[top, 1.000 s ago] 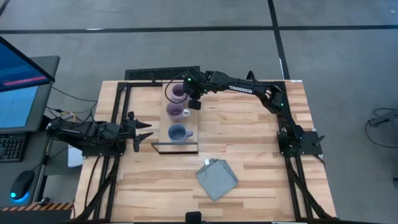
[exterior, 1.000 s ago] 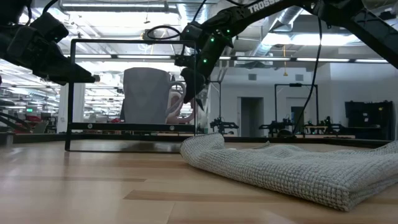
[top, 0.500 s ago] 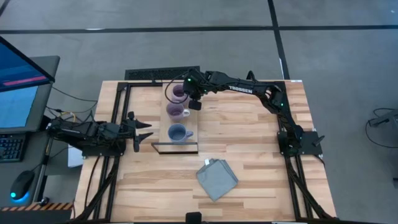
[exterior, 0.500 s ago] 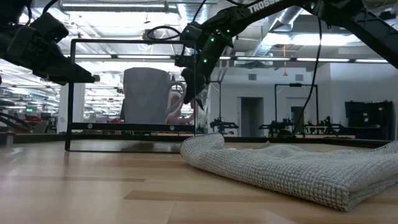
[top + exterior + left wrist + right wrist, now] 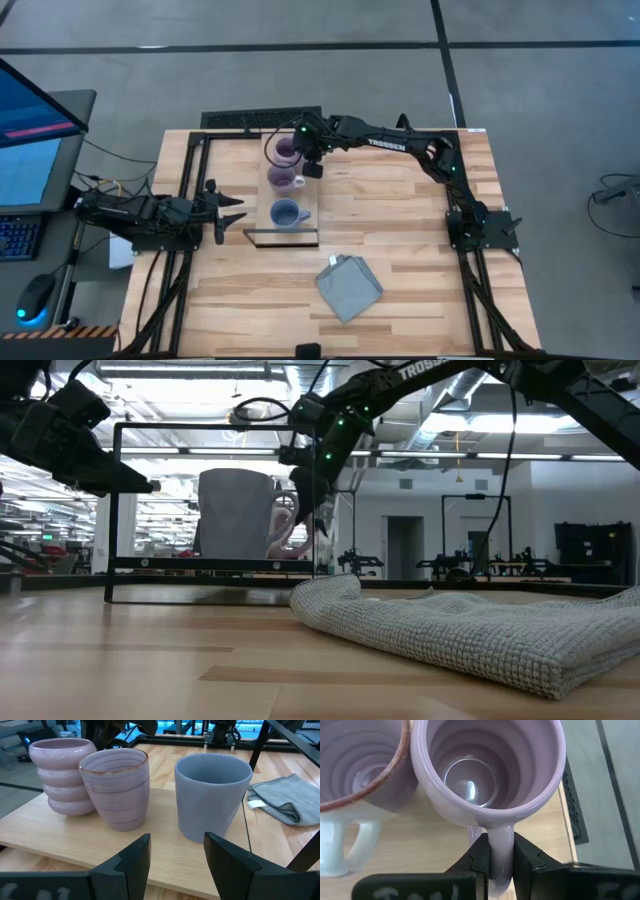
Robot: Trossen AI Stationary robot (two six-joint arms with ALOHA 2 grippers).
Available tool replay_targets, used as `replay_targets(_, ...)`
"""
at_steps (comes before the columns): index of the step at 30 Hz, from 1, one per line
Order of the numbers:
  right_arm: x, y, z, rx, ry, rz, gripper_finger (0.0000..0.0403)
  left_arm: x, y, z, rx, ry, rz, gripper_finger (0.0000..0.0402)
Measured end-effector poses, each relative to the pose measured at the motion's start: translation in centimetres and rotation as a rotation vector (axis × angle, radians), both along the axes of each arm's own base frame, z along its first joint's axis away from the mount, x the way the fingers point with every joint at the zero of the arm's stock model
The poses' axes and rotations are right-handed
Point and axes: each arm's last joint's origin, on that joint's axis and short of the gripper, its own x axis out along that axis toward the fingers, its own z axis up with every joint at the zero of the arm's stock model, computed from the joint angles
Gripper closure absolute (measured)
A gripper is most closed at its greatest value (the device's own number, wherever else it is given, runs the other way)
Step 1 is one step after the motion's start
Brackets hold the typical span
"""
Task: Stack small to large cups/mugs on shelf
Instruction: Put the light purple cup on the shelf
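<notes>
**Right gripper pinches the ribbed mug's handle at the far end of the shelf**

Three mugs stand in a row on the shelf [image 5: 305, 205], which runs from 12 toward 6 o'clock on the left half of the table [image 5: 400, 260]. At the 12 o'clock end is the ribbed mug [image 5: 286, 149], lilac with bulging rings. Just beside it at 6 o'clock sits the striped mug [image 5: 284, 179], also lilac, with a brown rim. The blue mug [image 5: 285, 213] is last, near the shelf's dark front edge. All three are upright, the two lilac ones touching and the blue one apart, with handles toward 3 o'clock.

The right gripper [image 5: 492, 857] reaches in from 3 o'clock, fingers clenched on the ribbed mug's handle [image 5: 499, 851]. Gripping the handle rather than the rim probably suits it: the handle is thin enough for narrow fingers and sticks out clear of the neighbouring mug. The mug's base appears to rest on the shelf, though I cannot be sure of contact.

The left gripper [image 5: 172, 860] waits at 9 o'clock of the blue mug, off the shelf, fingers [image 5: 227, 857] spread and holding nothing.

A grey cloth [image 5: 349, 288] lies well apart at 5 o'clock of the shelf.

The row seems set, so letting go of the handle looks like the remaining step. Which lilac mug is larger is hard to judge.
</notes>
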Motion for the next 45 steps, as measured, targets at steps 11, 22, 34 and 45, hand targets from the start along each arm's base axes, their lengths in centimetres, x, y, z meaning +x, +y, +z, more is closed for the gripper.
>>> replay_targets(11,0.1,0.3,0.0,0.006,-0.003,0.030,0.0341,0.0,0.0,0.0,0.000,0.000,0.000,0.0225)
replay_targets(22,0.3,0.1,0.1,-0.003,-0.026,0.023,0.0341,0.0,0.0,0.0,-0.001,-0.001,0.000,0.0225)
replay_targets(34,0.2,0.1,-0.8,-0.003,-0.023,0.023,0.0341,0.0,0.0,0.0,-0.001,0.000,0.000,0.0225)
replay_targets(45,0.3,0.1,-0.9,-0.004,-0.035,0.019,0.0328,0.0,0.0,0.0,0.000,0.000,0.000,0.0225)
